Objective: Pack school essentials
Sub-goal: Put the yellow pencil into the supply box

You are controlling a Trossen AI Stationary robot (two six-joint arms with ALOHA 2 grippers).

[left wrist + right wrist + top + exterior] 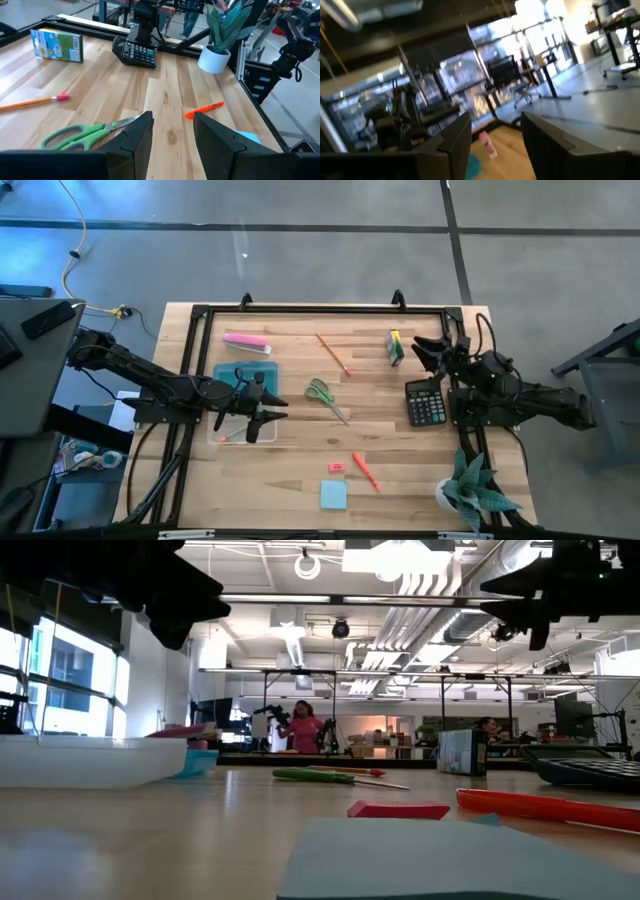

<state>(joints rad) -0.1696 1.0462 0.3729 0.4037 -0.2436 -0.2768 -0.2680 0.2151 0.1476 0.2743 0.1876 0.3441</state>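
L tool (262, 412) parted, empty, over clear tray (228, 434) at bench 9 o'clock, ready to drop; R tool (428, 352) released, 2 o'clock.

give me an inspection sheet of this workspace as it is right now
surface: light wooden plank table in a black frame.
job's things: green-handled scissors mid-table; wooden pencil behind them; orange-red pen, small red eraser and light-blue square note pad at the front; green-yellow block at the back; pink case behind the clear plastic tray.
clutter: black calculator; spiky green potted plant.
grippers: left tool over the tray's edge, fingers apart, empty; right tool raised near the block, open, empty.
cables: yellow cable on the floor.
surroundings: people in the room beyond.
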